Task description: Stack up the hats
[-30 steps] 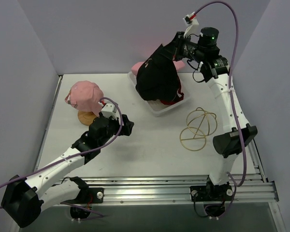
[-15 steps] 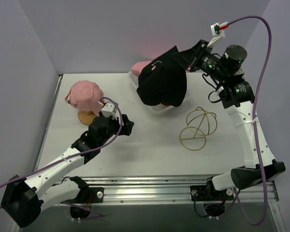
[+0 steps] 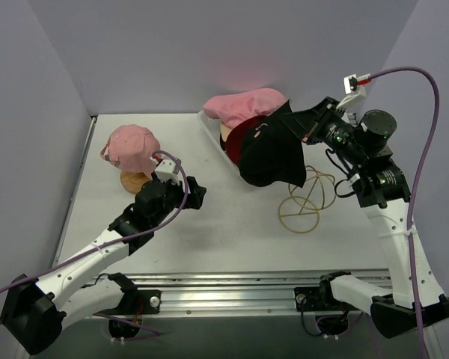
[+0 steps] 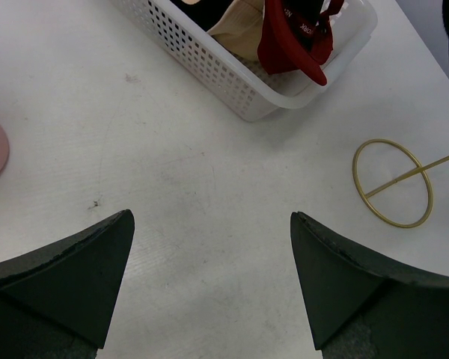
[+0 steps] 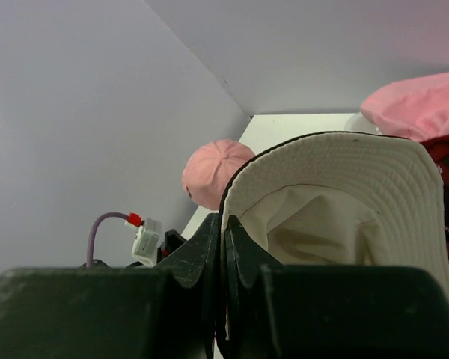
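I have one pink cap [image 3: 129, 144] on the stand [image 3: 135, 180], my right gripper [image 5: 223, 243] clenched on the black hat [image 3: 273, 153], my left gripper [image 4: 211, 221] released, and other hats left in the basket [image 4: 209, 69].

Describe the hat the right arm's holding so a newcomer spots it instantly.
Find the white plastic mesh basket at the table's far side. Hanging beside it, pinched by the right gripper, is a black fabric bucket hat. It alone is airborne, black outside, cream-lined inside.
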{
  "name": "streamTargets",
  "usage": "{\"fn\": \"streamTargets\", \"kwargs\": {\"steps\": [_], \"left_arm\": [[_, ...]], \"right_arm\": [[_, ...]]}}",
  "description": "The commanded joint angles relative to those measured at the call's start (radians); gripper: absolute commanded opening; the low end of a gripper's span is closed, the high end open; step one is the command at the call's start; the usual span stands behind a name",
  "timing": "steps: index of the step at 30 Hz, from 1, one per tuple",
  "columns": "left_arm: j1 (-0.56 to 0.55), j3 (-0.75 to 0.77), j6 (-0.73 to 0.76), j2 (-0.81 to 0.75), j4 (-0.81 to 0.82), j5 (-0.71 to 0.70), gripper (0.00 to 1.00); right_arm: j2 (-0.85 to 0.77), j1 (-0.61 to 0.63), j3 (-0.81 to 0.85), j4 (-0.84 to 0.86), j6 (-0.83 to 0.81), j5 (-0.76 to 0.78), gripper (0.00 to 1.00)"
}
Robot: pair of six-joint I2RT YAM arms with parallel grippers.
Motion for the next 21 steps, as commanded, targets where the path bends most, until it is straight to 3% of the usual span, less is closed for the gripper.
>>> {"fn": "streamTargets", "kwargs": {"steps": [1,6,11,21], "left_arm": [[-0.003,0.011,0.014,-0.017,0.023,-0.009,0.94],[-0.003,0.011,0.017,-0.013,0.025,-0.016,0.94],[-0.003,0.016,0.018,0.0,0.023,-0.018,0.94],[-0.003,0.016,0.018,-0.002,0.019,-0.023,0.94]], "right_arm": [[-0.064,-0.008,-0.084,0.061,0.04,0.037,0.0],[-0.111,-0.008,-0.185,0.174,0.122,-0.009,0.0],[-0.159,-0.007,-0.245,0.17,0.129,-0.006,0.0],[-0.238,-0.01,-0.256,-0.12,-0.049,0.346,0.0]]}}
